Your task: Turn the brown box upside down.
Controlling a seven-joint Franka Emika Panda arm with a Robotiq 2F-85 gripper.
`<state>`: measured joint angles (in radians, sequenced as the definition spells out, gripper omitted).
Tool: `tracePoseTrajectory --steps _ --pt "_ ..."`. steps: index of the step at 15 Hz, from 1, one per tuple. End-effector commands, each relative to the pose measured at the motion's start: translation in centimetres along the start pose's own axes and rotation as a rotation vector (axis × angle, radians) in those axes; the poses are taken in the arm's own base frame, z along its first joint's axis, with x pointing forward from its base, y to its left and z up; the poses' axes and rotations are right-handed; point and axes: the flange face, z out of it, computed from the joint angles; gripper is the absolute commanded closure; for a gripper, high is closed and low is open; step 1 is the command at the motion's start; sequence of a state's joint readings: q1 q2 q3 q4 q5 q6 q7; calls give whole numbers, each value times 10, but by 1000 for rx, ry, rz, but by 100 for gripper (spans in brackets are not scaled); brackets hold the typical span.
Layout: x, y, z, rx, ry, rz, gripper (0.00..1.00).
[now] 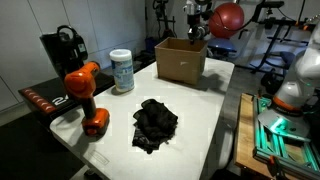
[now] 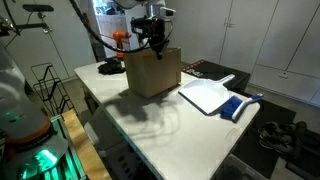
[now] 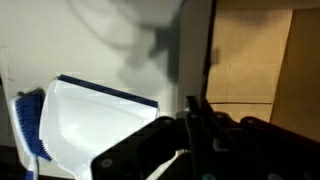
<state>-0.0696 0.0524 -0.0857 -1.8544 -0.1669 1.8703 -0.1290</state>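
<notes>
The brown box (image 1: 178, 62) stands on the far part of the white table (image 1: 205, 125), with its open side facing up. The gripper (image 2: 153, 40) sits at the box's upper rim, jaws closed together on one cardboard wall. In the wrist view that wall runs straight down between the fingers (image 3: 193, 118). I judge the grasp made and the flip not yet begun. The hazards from here are as follows. The hold is on a single thin wall, so the cardboard can bend or slide out of the jaws once the box's weight hangs from it; I would lift slowly. If I rotate before the box clears the table, a lower edge drags on the surface and can wrench the wall free. In an exterior view the white dustpan (image 2: 205, 96) and blue brush (image 2: 238, 106) lie just beside the box, and a wide swing toward them can knock them. The white canister (image 1: 122, 71) stands near the box's other side. The orange drill (image 1: 84, 95) and black cloth (image 1: 155, 122) lie well apart and pose little risk.
</notes>
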Motion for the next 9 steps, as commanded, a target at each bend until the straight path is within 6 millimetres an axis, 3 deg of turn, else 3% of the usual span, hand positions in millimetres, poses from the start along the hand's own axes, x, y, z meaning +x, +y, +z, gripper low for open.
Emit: tracePoseTrajectory --steps 1,4,8,9 --pt "-1 -22 -30 -163 -61 -7 99" --pt "2 -49 -46 -321 -76 -52 99" --pt "7 -84 -46 -522 -100 -118 99" --pt "4 -74 -51 -428 -66 -112 99"
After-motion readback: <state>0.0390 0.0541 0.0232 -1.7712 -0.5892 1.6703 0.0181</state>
